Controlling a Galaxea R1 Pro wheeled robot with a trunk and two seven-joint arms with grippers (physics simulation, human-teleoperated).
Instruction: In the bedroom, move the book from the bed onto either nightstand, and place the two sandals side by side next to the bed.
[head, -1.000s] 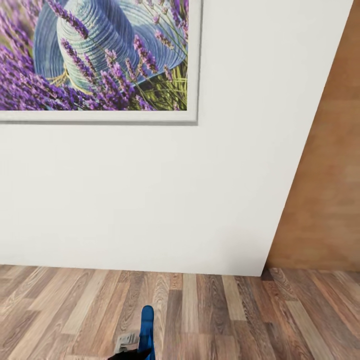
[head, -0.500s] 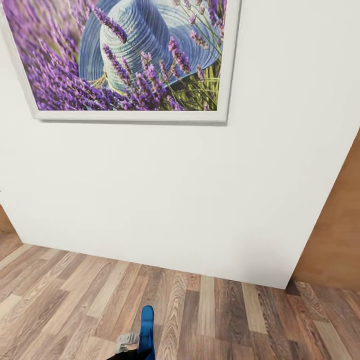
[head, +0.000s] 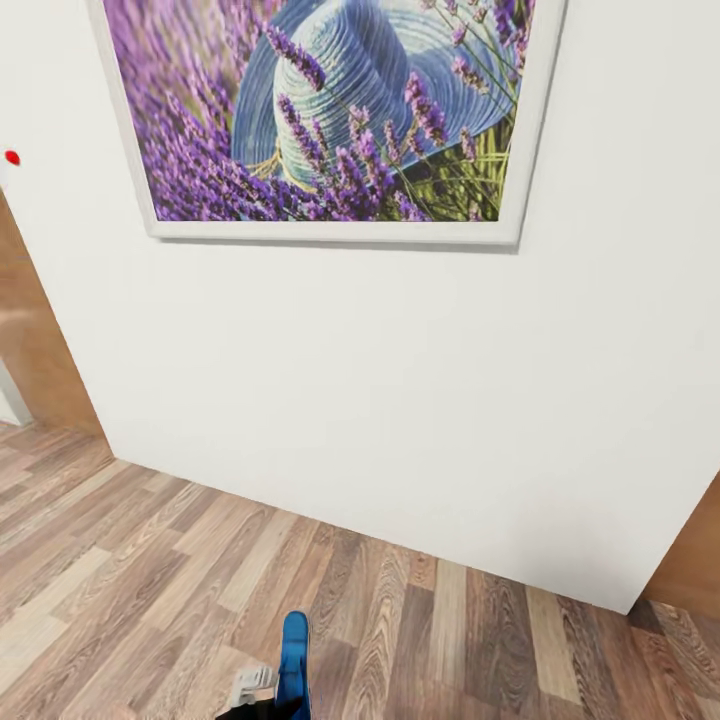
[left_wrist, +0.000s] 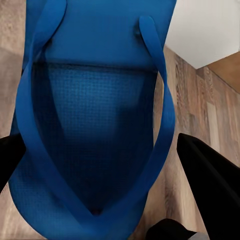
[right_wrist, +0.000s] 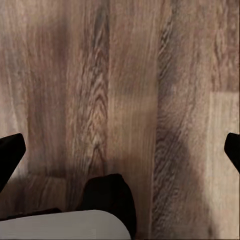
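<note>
One bright blue sandal (left_wrist: 95, 115) hangs in my left gripper (left_wrist: 110, 160), which is shut on it; a black finger (left_wrist: 210, 175) presses each long edge, and its blue straps face the wrist camera. In the head view the sandal's toe (head: 294, 650) sticks up at the bottom edge, above the left gripper (head: 262, 700). My right gripper (right_wrist: 120, 150) is open over bare wood-plank floor, its black fingers far apart with nothing between them. The bed, the book, the nightstand and the other sandal are out of view.
A white wall (head: 360, 380) stands close ahead, carrying a framed picture (head: 340, 110) of lavender and a blue hat. Tan wooden doors flank it at the left (head: 30, 350) and at the lower right (head: 695, 570). Wood-plank floor (head: 150, 580) lies between me and the wall.
The whole head view has swung: the picture and wall slid right and the left door came into sight, so the camera turned left. The sandal stays in the left gripper.
</note>
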